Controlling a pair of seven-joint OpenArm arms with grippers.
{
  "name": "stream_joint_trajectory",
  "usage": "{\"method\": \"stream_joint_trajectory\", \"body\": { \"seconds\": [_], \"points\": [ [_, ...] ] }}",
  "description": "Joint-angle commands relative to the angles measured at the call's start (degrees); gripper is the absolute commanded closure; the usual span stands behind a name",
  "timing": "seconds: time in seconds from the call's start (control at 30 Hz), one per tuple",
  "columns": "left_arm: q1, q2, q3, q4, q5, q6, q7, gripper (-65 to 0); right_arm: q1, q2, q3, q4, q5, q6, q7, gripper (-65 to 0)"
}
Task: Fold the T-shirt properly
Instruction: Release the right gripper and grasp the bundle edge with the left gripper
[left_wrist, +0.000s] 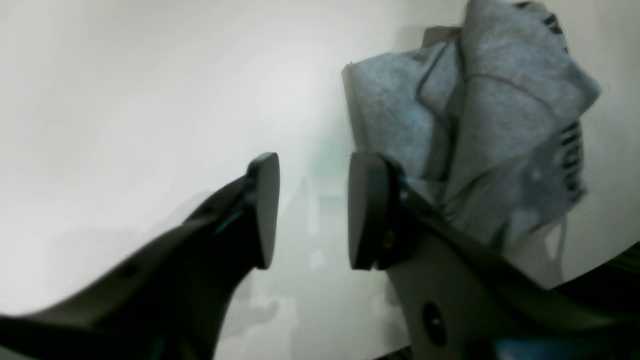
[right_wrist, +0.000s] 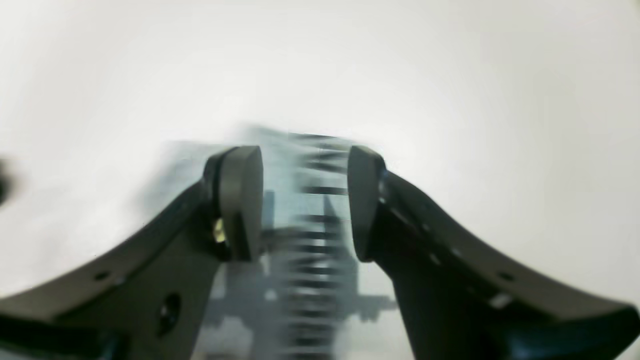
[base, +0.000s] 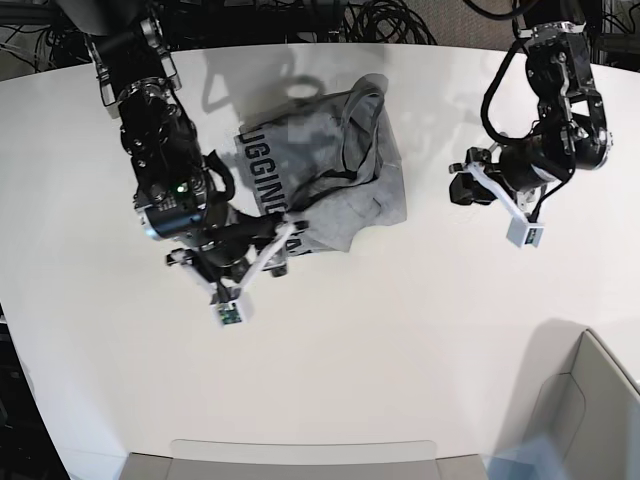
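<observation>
both grippers parted over a crumpled shirt

dark curved fingers of the right gripper (right_wrist: 305, 200) fill the foreground of the right wrist view, with the jaws set apart and nothing clamped between them; blurred grey cloth with black lettering is seen through the gap, though whether a pad brushes the fabric cannot be told. from the base view this gripper (base: 285, 238) is placed at the lower left corner of the heather-grey, short-sleeved cotton t-shirt (base: 335, 180), apparently so that a hem or edge can be pinched from there.

the left gripper (left_wrist: 312, 212) is likewise seen with its jaws apart and empty, only the bare white tabletop (left_wrist: 125, 100) lying between the pads. it is held off to the shirt's side, apart from the cloth, with the bunched fabric (left_wrist: 480, 120) just beyond one finger. this position is judged to be a waiting or approach pose, not a grasp.

the t-shirt lies crumpled near the far middle of the white tabletop (base: 400, 350), folded over itself in irregular ridges, black block letters showing on its left portion. because the garment is bunched, not spread flat, the fold is judged not yet begun; flattening would likely be needed first, and the soft cloth may drag or bunch further if only one corner is pulled.
</observation>
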Motion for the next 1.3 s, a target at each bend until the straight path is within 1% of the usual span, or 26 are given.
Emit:
{"method": "stream_joint_trajectory", "body": {
  "seconds": [0.0, 0.07, 0.13, 0.2, 0.23, 0.27, 0.37, 0.43, 0.57, 0.7, 0.8, 0.87, 0.93, 1.03, 1.13, 1.27],
  "points": [
    [-2.0, 0.4, 1.4, 1.4, -1.4, 0.0, -0.8, -16.9, 0.2, 0.6, 2.9, 0.1, 0.6, 1.8, 0.7, -26.9],
    [-3.9, 1.7, 5.6, 1.5, -1.4, 0.0, -0.8, -11.7, -1.1, 1.0, 11.1, -1.4, 0.6, 7.1, 0.7, -26.9],
    [-5.3, 3.5, 10.7, 1.5, -1.4, 0.0, -0.8, -6.7, -2.6, 1.2, 18.5, -2.8, 0.4, 13.5, 0.7, -26.9],
    [-6.7, 4.9, 15.7, 1.5, -1.4, 0.0, -0.8, -1.6, -3.4, 1.4, 23.5, -4.1, 0.2, 18.9, 0.7, -26.9],
    [-7.3, 5.6, 17.8, 1.5, -1.4, 0.0, -0.8, 0.0, -4.2, 1.5, 25.3, -4.8, 0.2, 20.9, 0.7, -26.9],
    [-7.6, 6.3, 19.8, 1.4, -1.1, 0.3, -0.8, 0.0, -4.8, 1.5, 26.6, -5.0, 0.1, 21.9, 0.7, -26.9],
    [-9.1, 7.4, 25.3, 0.9, -0.9, 0.5, -0.8, 0.0, -6.8, 2.6, 28.7, -5.1, 0.1, 22.5, 0.7, -26.9],
    [-10.3, 7.2, 30.0, 0.0, -0.9, 0.5, -0.8, 0.0, -7.9, 3.2, 28.7, -5.1, 0.1, 22.5, 0.7, -26.9],
    [-13.0, 7.1, 36.4, -6.5, -0.7, 0.5, -0.8, 0.0, -9.2, 3.3, 28.9, -5.1, 0.1, 22.5, 0.7, -26.9],
    [-14.0, 7.4, 36.9, -14.9, 4.9, 0.5, -1.2, 0.0, -10.1, 3.3, 28.9, -5.1, 0.1, 22.8, 0.7, -26.9],
    [-14.0, 7.1, 36.9, -17.3, 9.0, 0.5, -5.3, 0.0, -10.9, 3.3, 28.9, -5.1, 0.1, 22.8, 0.7, -26.9],
    [-14.0, 7.0, 36.7, -17.5, 10.0, 0.5, -6.0, 0.0, -11.6, 4.1, 28.9, -5.1, 0.1, 22.8, 1.1, -26.9],
    [-14.0, 7.0, 35.0, -16.6, 10.0, 0.5, -6.1, 0.0, -13.2, 4.6, 28.9, -5.1, 0.2, 22.8, 3.7, -26.9],
    [-14.0, 7.3, 29.1, -16.1, 10.0, 0.5, -6.3, 0.0, -14.9, 4.8, 28.9, -5.1, 0.2, 22.8, 6.4, -26.9],
    [-13.9, 7.3, 22.2, -16.4, 10.0, 0.5, -6.5, 0.0, -15.7, 5.5, 28.9, -5.1, 0.2, 22.8, 6.4, -26.9],
    [-13.9, 7.0, 14.6, -17.6, 10.0, 0.5, -6.5, 0.0, -16.5, 5.5, 28.8, -5.1, 0.2, 22.8, 6.6, -26.9]
  ]
}}
